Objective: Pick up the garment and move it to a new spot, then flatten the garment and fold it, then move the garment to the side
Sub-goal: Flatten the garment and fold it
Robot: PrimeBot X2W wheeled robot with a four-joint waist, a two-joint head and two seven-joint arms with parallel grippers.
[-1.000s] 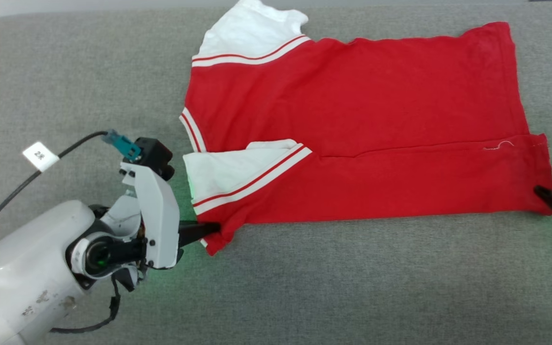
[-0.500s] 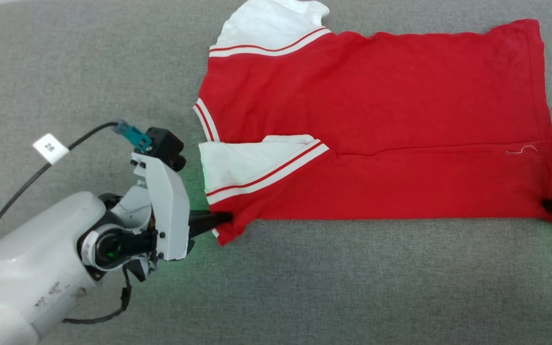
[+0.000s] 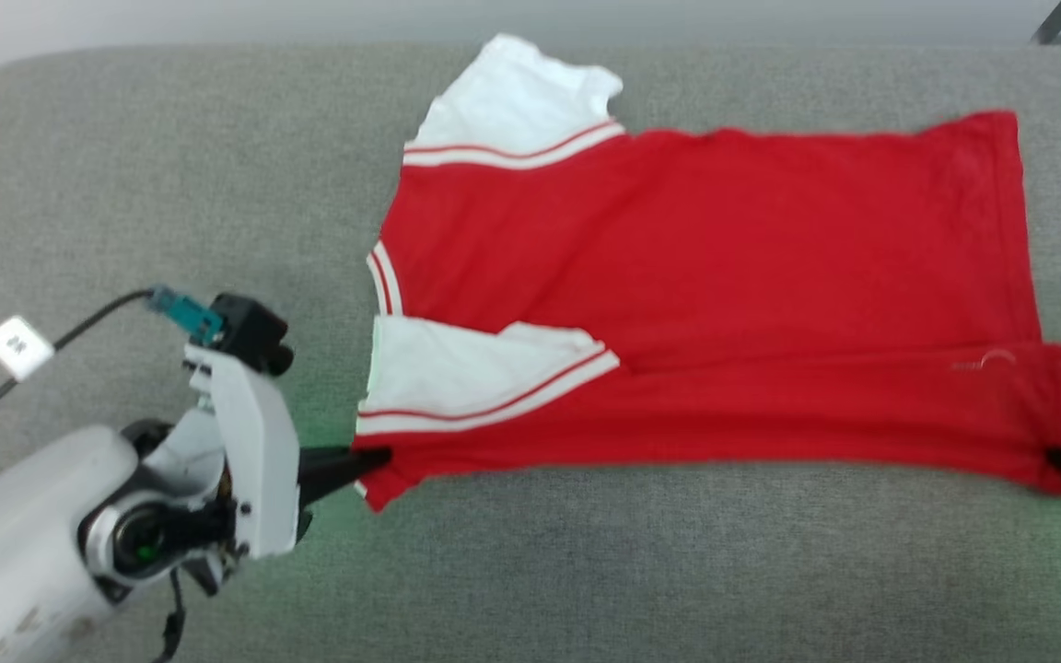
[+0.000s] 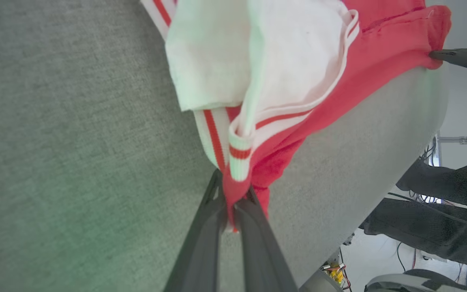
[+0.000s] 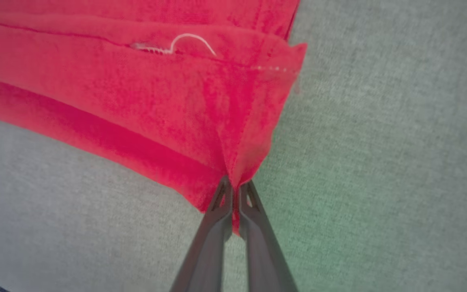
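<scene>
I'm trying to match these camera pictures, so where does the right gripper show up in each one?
Head view: right gripper at the right edge, low down.
Left wrist view: right gripper at the upper right, reaching in from the edge.
Right wrist view: right gripper rising from the bottom middle.
Shared landmark: the red hem corner of the garment, pinched in it.

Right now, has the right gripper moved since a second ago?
Yes: the right gripper has closed on a hem corner of the garment; earlier one finger stood apart from it. Travel across the cushion: cannot tell, the head camera shifted.
</scene>
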